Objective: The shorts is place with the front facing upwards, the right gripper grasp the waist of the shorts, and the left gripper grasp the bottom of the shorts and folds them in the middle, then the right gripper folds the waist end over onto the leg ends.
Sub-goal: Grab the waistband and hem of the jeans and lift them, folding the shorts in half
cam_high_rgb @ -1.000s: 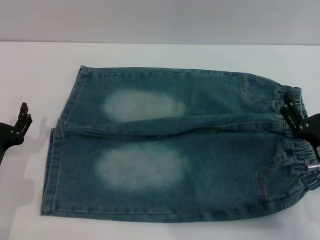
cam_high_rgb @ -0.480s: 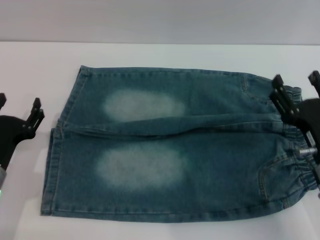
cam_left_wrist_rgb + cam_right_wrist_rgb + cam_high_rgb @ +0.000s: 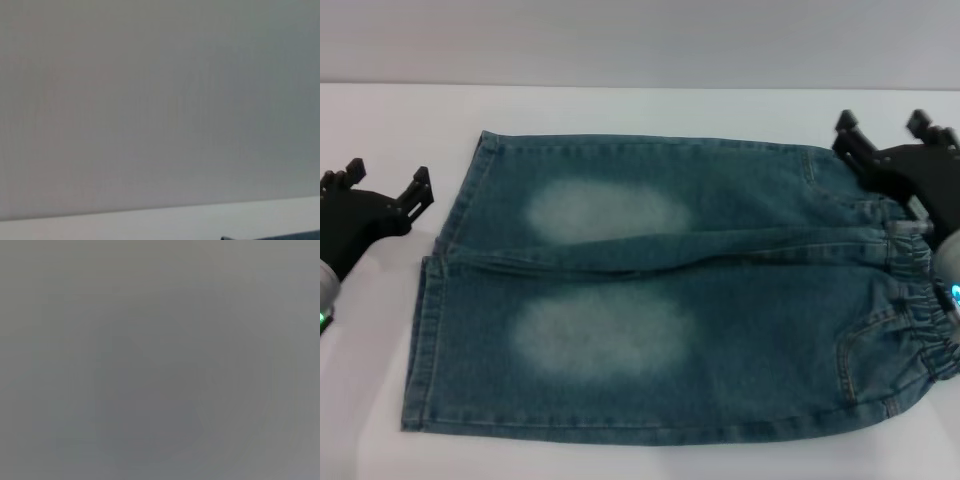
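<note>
My right gripper [image 3: 882,125] has its fingers spread wide, holding nothing, over the waist end of the one pair of shorts [image 3: 670,290]; my left gripper [image 3: 387,180], also spread and empty, hovers just beside the leg ends over the white table [image 3: 380,120]
</note>
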{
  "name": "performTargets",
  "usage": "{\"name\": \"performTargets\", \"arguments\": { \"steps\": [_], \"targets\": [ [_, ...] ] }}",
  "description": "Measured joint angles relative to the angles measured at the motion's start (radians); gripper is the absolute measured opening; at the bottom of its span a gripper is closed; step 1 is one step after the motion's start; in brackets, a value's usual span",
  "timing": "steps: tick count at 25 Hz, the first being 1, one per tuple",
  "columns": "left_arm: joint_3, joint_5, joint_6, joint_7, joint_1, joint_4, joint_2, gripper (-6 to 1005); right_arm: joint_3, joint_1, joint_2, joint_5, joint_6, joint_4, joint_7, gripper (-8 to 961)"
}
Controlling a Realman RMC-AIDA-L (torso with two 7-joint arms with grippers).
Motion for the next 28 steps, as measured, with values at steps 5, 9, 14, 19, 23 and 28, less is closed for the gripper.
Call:
{"name": "performTargets", "arguments": {
  "steps": [5, 9, 14, 19, 23, 28],
  "targets": [
    [-0.099, 0.03, -0.167, 0.06, 0.053, -0.142, 0.001, 798, 0.351, -0.094, 0.08, -0.008, 0.592, 0.148, -0.082, 817],
    [-0.203, 0.077, -0.348, 0.102, 0.107, -0.283, -0.016, 798, 0.587, -0.086, 0.141, -0.019, 0.995, 0.188, -0.082, 817],
    [-0.543, 0.134, -1.023, 0.309, 0.206, -0.699, -0.18, 798, 0.802, -0.057, 0.19, -0.022, 1.297, 0.198, -0.002, 817],
    [-0.573, 0.136, -1.209, 0.336, 0.203, -0.803, -0.187, 798, 0.973, -0.008, 0.18, -0.033, 1.537, 0.164, 0.098, 817],
    [-0.579, 0.136, -1.263, 0.353, 0.229, -0.855, -0.19, 798, 1.104, -0.001, 0.19, -0.029, 1.706, 0.142, 0.106, 818],
    [-0.6, 0.137, -1.349, 0.352, 0.237, -0.886, -0.189, 797, 1.198, -0.041, 0.194, -0.027, 1.83, 0.143, 0.123, 818]
  ]
}}
